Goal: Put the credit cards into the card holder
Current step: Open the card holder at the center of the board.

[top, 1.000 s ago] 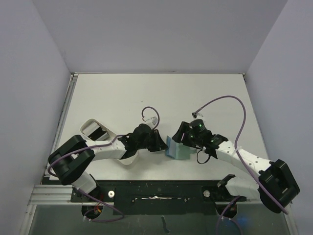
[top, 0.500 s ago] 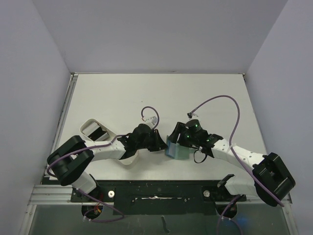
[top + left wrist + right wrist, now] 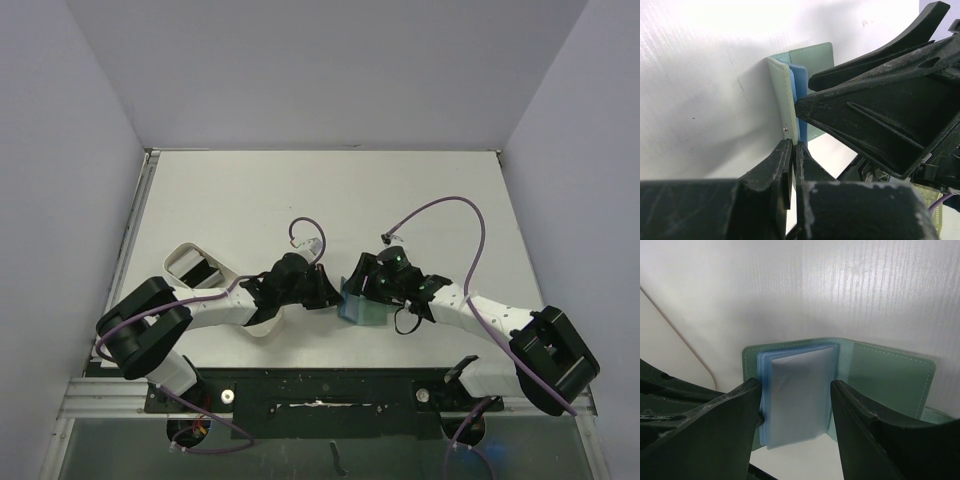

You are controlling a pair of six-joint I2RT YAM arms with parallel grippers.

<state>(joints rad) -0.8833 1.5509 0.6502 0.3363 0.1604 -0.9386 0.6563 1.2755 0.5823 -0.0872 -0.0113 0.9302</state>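
Observation:
The card holder (image 3: pixel 362 310) lies open near the table's front middle, sage green outside with a stack of blue-grey sleeves (image 3: pixel 797 400) inside. My left gripper (image 3: pixel 330 292) is shut on the edge of its left green cover (image 3: pixel 782 100), as the left wrist view (image 3: pixel 793 146) shows. My right gripper (image 3: pixel 357 286) is open, and its two fingers straddle the sleeve stack in the right wrist view (image 3: pixel 795 402). Its black body fills the right of the left wrist view (image 3: pixel 880 105). No credit card shows clearly. Dark shapes lie in the white tray (image 3: pixel 185 252); I cannot tell what they are.
The white oblong tray runs under my left arm, and its curved edge shows at the left of the right wrist view (image 3: pixel 670 355). Purple cables (image 3: pixel 450 205) loop above both wrists. Grey walls stand along the table's left, back and right sides.
My right arm has swung a little left and closer to the card holder, its elbow moving inward. My left arm and the card holder have stayed put.

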